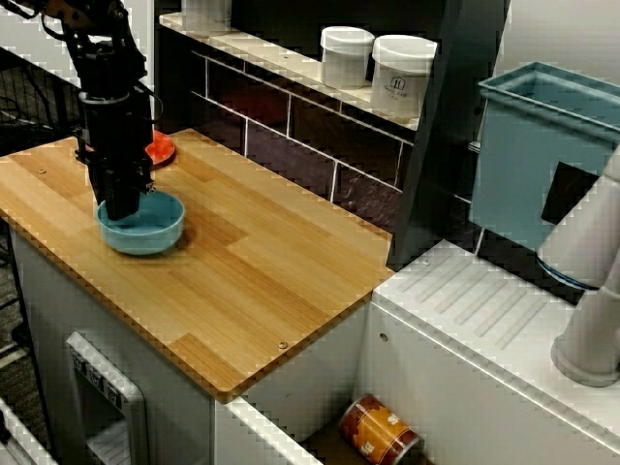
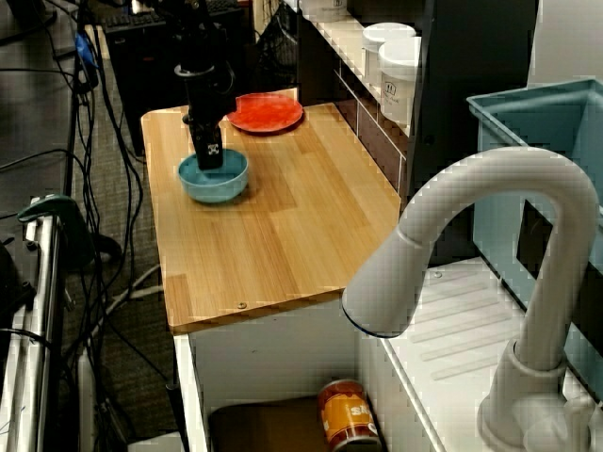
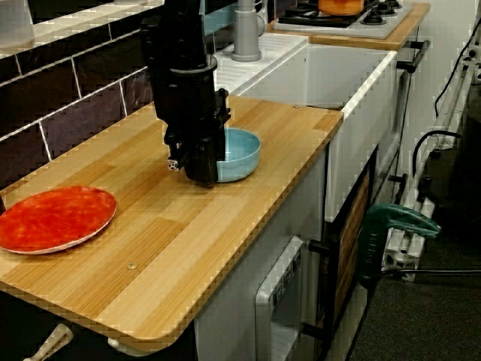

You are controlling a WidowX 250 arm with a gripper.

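Black gripper [image 1: 118, 206] dips into a blue bowl [image 1: 155, 231] on a wooden surface [image 1: 281, 281].
Spread of fingers hidden; straddling the rim squarely seems best.

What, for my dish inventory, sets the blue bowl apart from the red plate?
The blue bowl is deep with raised walls; the red plate is flat. The red plate is wider than the blue bowl. The gripper, jaws down, meets the blue bowl; the red plate lies apart from it. Both are round, upright on the wooden counter.
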